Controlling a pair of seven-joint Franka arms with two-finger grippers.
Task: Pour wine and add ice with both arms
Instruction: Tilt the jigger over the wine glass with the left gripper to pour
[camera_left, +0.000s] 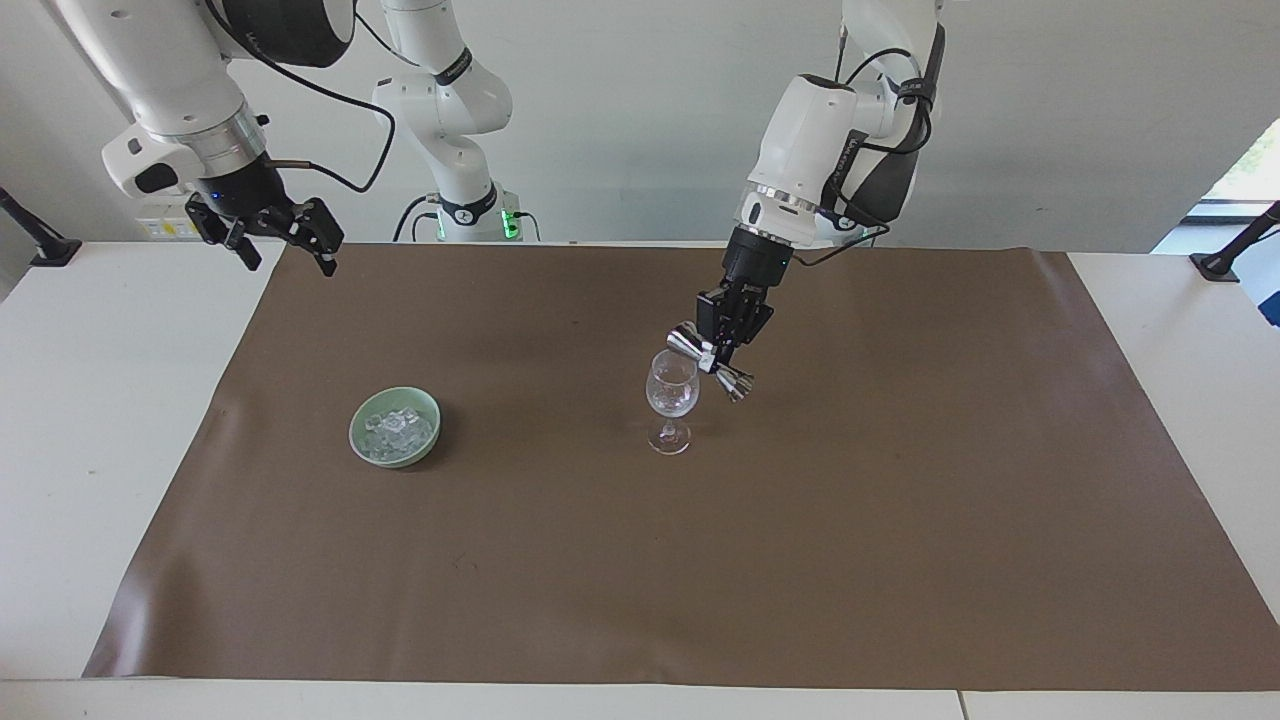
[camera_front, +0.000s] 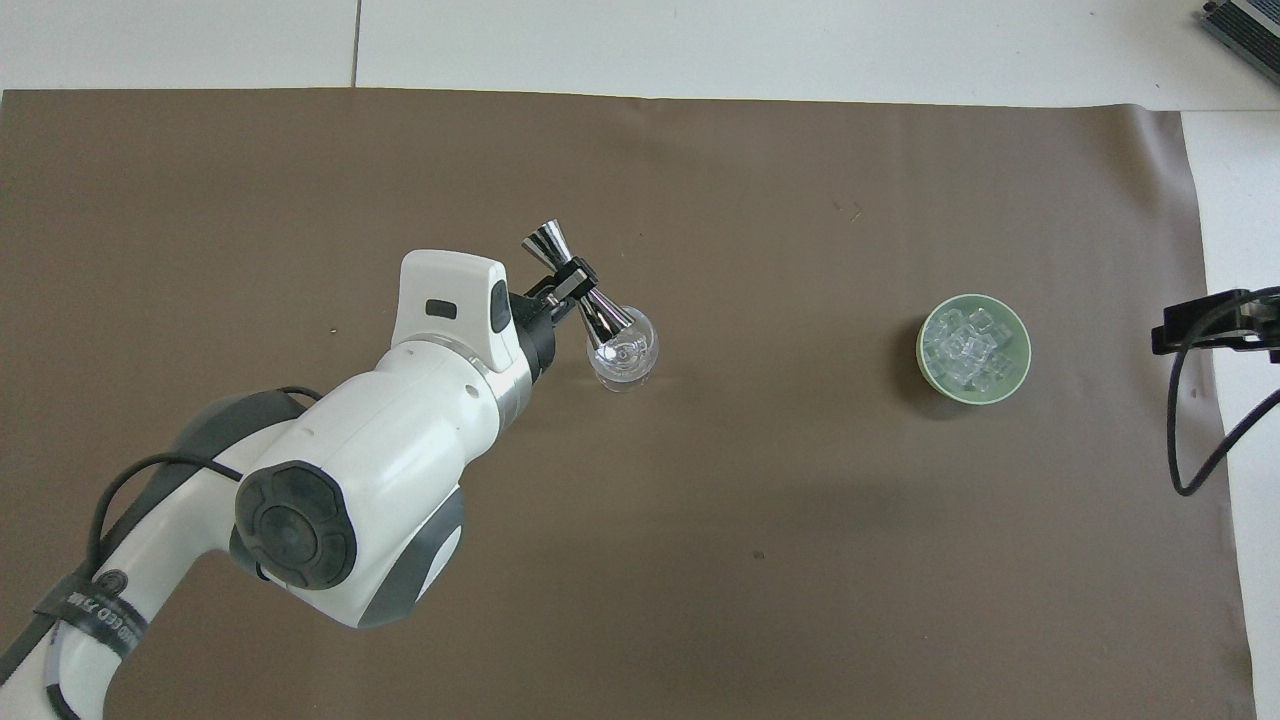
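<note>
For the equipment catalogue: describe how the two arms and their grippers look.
Both arms are glossy white jointed shells with dark grey joint caps, silver wrist rings and loose black cables. The left arm bears a printed black band. The left gripper and right gripper are black and two-fingered.
</note>
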